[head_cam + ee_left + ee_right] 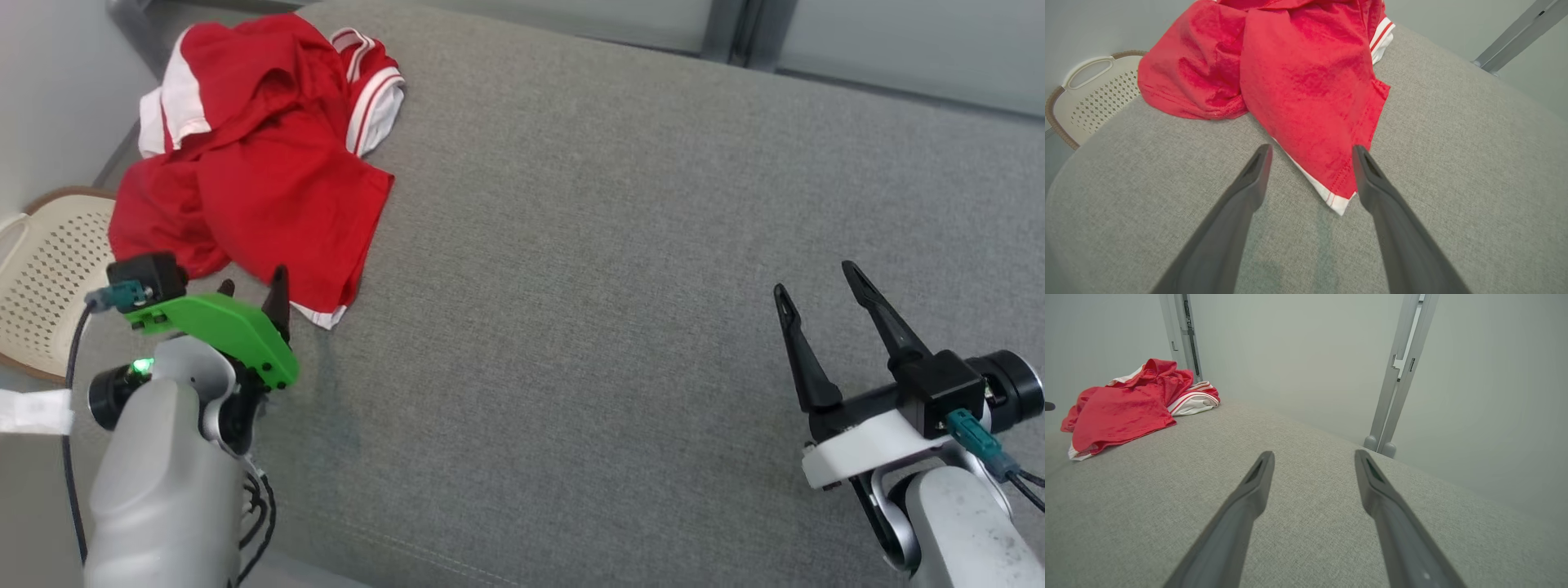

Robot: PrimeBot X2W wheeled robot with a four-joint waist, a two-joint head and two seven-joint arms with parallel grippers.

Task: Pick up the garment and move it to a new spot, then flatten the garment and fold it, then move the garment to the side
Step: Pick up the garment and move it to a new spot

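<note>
Red garment (253, 163) with white trim sits crumpled in a heap at the far left corner of the grey cushion (612, 245), not flat, layers bunched over each other. Its left side is close to the cushion edge, right above the cream basket (49, 269). My left gripper (253, 279) is spread wide with nothing in it and sits low, just short of the near hem corner (1337, 202). In the left wrist view that corner lies between the two fingers. Right gripper (815, 278) is also spread and empty, over bare cushion, well apart from the cloth. Main risk I see: if I close here I catch only the thin trimmed corner, and the weight of the heap may pull it out on the lift. Second, fingers this low could pinch the cushion cover along with the hem and snag. Third, a single corner grab likely drags the pile sideways, and the part by the edge could slide off toward the basket. Also, from here I can't tell how many layers lie under that corner, so I might lift a fold rather than the true hem, which makes flattening harder.
</note>
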